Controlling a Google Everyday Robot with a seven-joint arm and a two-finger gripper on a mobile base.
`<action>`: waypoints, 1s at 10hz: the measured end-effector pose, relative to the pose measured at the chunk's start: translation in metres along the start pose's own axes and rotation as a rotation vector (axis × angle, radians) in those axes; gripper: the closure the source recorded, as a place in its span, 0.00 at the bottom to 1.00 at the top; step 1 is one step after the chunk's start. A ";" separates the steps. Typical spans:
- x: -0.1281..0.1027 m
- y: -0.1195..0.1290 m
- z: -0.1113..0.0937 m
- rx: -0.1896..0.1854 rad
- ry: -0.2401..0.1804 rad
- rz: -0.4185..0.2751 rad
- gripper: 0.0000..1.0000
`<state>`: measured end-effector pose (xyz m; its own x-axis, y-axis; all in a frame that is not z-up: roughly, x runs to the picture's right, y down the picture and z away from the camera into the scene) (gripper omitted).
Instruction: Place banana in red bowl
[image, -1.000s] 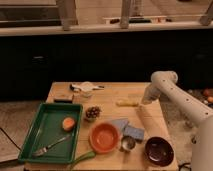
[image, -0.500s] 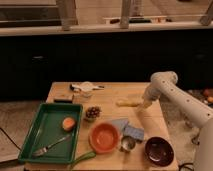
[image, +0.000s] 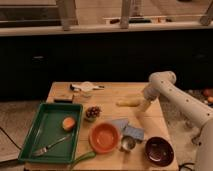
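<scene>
Running left to right across the tabletop (image: 107, 95), a green tray (image: 30, 134) held an orange fruit (image: 68, 123), the red bowl (image: 104, 137) sat near the front middle, the banana (image: 128, 102) lay farther back, and the end effector (image: 142, 104) was just beside its right end.

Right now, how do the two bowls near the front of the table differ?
The red bowl is bright orange-red; the dark bowl is deep maroon, almost black. The red bowl looks wider and sits nearer the green tray; the dark bowl sits by the right edge. Both are round, upright and look empty. The hand is near the banana.
</scene>
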<state>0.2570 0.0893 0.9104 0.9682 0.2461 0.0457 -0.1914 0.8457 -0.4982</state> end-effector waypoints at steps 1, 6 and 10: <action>-0.007 0.001 -0.001 -0.001 -0.014 -0.016 0.20; -0.045 0.008 0.005 -0.028 -0.084 -0.086 0.20; -0.066 0.009 0.022 -0.066 -0.100 -0.130 0.25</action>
<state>0.1883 0.0912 0.9220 0.9625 0.1853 0.1983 -0.0510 0.8412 -0.5383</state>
